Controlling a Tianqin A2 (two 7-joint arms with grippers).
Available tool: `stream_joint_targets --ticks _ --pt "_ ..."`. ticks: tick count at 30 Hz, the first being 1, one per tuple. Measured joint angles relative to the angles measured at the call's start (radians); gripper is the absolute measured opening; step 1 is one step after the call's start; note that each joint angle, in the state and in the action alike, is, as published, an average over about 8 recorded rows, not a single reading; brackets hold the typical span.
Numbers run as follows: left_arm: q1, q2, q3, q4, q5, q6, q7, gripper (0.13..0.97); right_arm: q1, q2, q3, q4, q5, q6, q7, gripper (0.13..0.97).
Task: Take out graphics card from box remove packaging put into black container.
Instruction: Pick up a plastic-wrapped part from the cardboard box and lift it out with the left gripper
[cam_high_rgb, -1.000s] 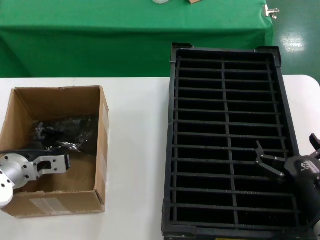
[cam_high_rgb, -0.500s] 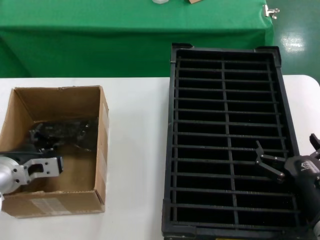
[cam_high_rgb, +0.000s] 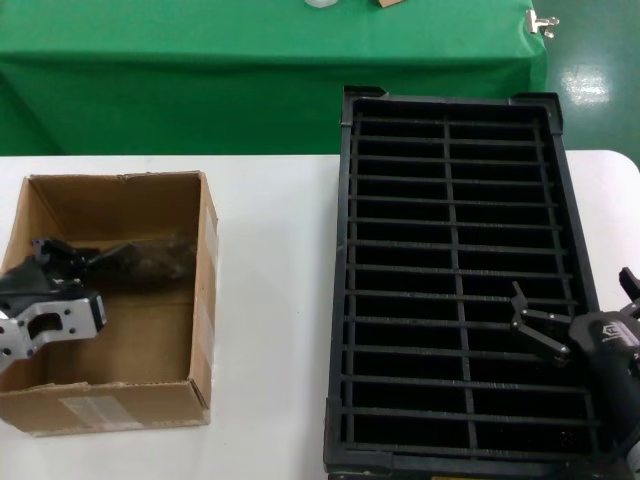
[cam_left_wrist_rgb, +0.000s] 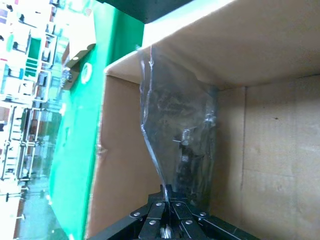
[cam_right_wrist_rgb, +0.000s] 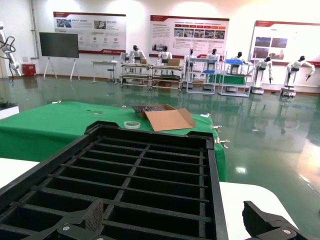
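- Graphics card, bagged, hung from my left gripper, which pinched the slippery bag.
- Fragile board; I judged it safer held by the bag's edge.
- My right gripper waited, spread.

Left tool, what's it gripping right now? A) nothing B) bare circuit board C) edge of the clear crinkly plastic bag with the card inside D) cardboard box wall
C: the left tool is pinched on the edge of the translucent crinkly plastic bag, dark card inside, within the brown cardboard box.
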Motion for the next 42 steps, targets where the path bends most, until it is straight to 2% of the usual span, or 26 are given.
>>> stream_joint_targets --ticks 6,10,19,23,25,27,30,32,34,37,40,42 --pt "0.034 -0.011 -0.038 -0.081 0.014 0.019 -0.021 0.139 0.000 0.000 0.000 0.000 0.000 0.000 0.000 0.966" --pt "0.072 -0.016 -0.082 -0.158 0.022 0.031 -0.047 0.139 0.000 0.000 0.000 0.000 0.000 0.000 0.000 0.966" --pt "0.226 -0.021 -0.250 -0.428 0.047 0.083 -0.138 0.139 0.000 0.000 0.000 0.000 0.000 0.000 0.000 0.966" --pt "0.283 -0.037 -0.311 -0.536 0.024 0.096 -0.157 0.139 0.000 0.000 0.000 0.000 0.000 0.000 0.000 0.966" --pt "0.303 -0.056 -0.327 -0.573 -0.013 0.089 -0.151 0.139 0.000 0.000 0.000 0.000 0.000 0.000 0.000 0.966" --pt "0.317 -0.086 -0.332 -0.594 -0.070 0.069 -0.133 0.139 0.000 0.000 0.000 0.000 0.000 0.000 0.000 0.966" --pt "0.326 -0.126 -0.335 -0.598 -0.190 0.041 -0.073 0.139 0.000 0.000 0.000 0.000 0.000 0.000 0.000 0.966" --pt "0.326 -0.137 -0.347 -0.590 -0.280 0.042 -0.014 0.139 0.000 0.000 0.000 0.000 0.000 0.000 0.000 0.966" --pt "0.320 -0.128 -0.371 -0.576 -0.372 0.065 0.059 0.139 0.000 0.000 0.000 0.000 0.000 0.000 0.000 0.966" --pt "0.309 -0.097 -0.414 -0.556 -0.480 0.123 0.158 0.139 0.000 0.000 0.000 0.000 0.000 0.000 0.000 0.966" --pt "0.304 -0.076 -0.442 -0.543 -0.545 0.164 0.217 0.139 0.000 0.000 0.000 0.000 0.000 0.000 0.000 0.966" --pt "0.303 -0.072 -0.448 -0.540 -0.561 0.174 0.230 0.139 0.000 0.000 0.000 0.000 0.000 0.000 0.000 0.966"
